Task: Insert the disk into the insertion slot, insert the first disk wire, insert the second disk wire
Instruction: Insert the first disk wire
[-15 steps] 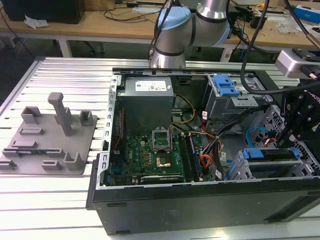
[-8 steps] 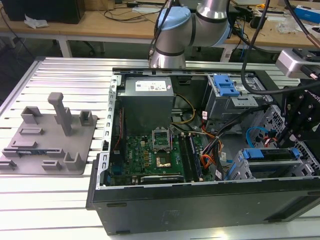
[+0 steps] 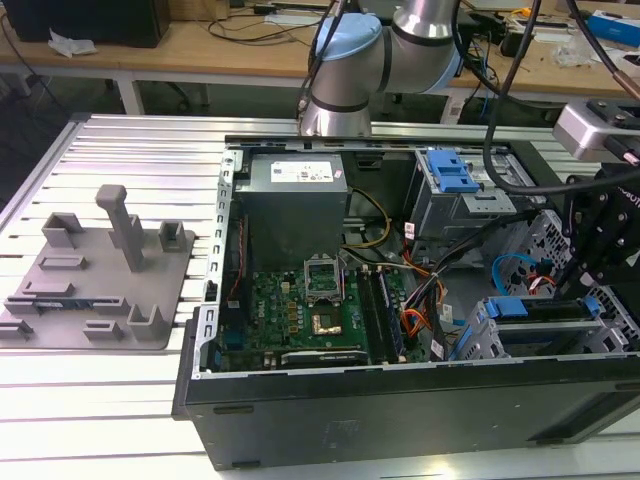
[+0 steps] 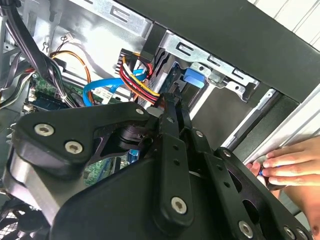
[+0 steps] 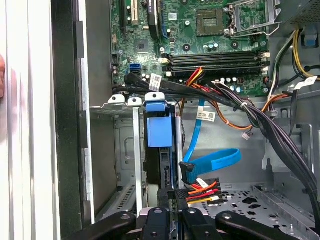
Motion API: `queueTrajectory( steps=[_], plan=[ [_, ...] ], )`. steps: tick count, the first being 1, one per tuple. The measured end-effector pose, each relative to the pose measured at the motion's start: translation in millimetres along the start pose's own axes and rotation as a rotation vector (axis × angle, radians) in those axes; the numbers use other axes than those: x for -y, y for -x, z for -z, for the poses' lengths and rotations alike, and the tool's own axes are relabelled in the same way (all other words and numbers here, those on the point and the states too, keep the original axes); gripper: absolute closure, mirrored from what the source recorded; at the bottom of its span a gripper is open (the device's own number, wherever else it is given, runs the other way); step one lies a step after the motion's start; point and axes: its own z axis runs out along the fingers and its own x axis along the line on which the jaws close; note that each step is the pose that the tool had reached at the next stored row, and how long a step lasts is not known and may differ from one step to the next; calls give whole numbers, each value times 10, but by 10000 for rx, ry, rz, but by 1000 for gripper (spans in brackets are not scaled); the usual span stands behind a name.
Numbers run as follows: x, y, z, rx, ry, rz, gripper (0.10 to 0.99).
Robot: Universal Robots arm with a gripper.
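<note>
Work surface. A table (image 3: 90, 400) of silver ribbed metal slats, running across the exterior view, carries two things. (a) A black computer case (image 3: 400, 425) lies on its side with the open side up, filling the middle and the exterior view's right of the table; its black outer wall faces the camera. (b) A flat grey fixture plate (image 3: 100, 290) with several upright blocks and one taller post lies flat at the exterior view's left, well apart from the case. In the first wrist view the slats (image 5: 20, 150) run just beside the case's black wall (image 5: 65, 125). Behind the table stands a wooden bench (image 3: 190, 48) bearing cables and a dark box (image 3: 85, 20).
</note>
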Motion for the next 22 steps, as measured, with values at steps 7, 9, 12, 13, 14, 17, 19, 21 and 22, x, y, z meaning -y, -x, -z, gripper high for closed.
queueTrajectory(
  steps=[7, 9, 12, 13, 14, 17, 19, 21, 22],
  plan=[
    [0, 1, -4, 1, -1, 11, 922],
    [-1, 1, -10, 2, -1, 10, 922],
    [0, 2, -21, 1, -1, 10, 922],
    [0, 2, -25, 2, -1, 11, 922],
    [0, 3, -32, 1, -1, 11, 922],
    [0, 3, -41, 1, -1, 11, 922],
    [0, 4, -49, 1, -1, 10, 922],
    [0, 5, -56, 2, -1, 10, 922],
    [0, 5, -57, 2, -1, 11, 922]
  ],
)
